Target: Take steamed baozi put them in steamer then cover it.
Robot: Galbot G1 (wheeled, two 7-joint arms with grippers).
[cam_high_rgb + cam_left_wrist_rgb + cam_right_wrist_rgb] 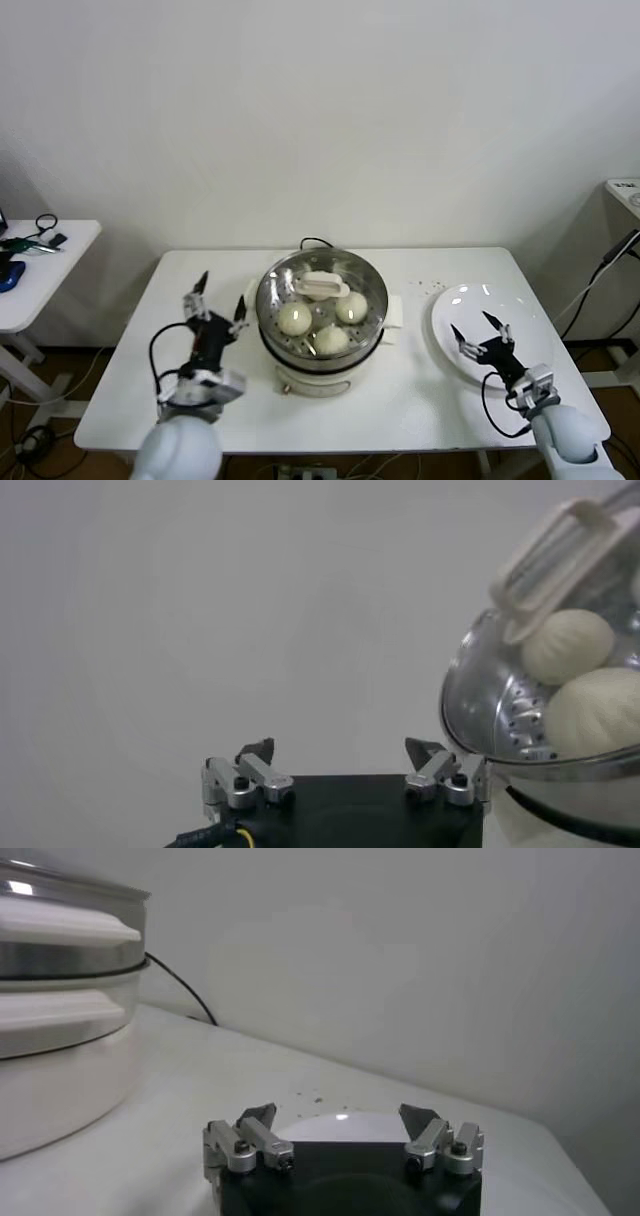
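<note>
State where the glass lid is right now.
In the head view, the glass lid sits on the steamer at the table's centre, between the left hand and white plate.

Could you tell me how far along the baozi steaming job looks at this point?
It looks essentially done: the baozi sit in the steamer and the cover is on top. Nothing is in hand; the left gripper beside the steamer and the right gripper over the white plate both stand open. Nothing appears left.

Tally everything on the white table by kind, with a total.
Baozi, seen through the lid: 3
Steamer: 1
Glass cover, on the steamer: 1
White plate: 1
Total: 6
</note>
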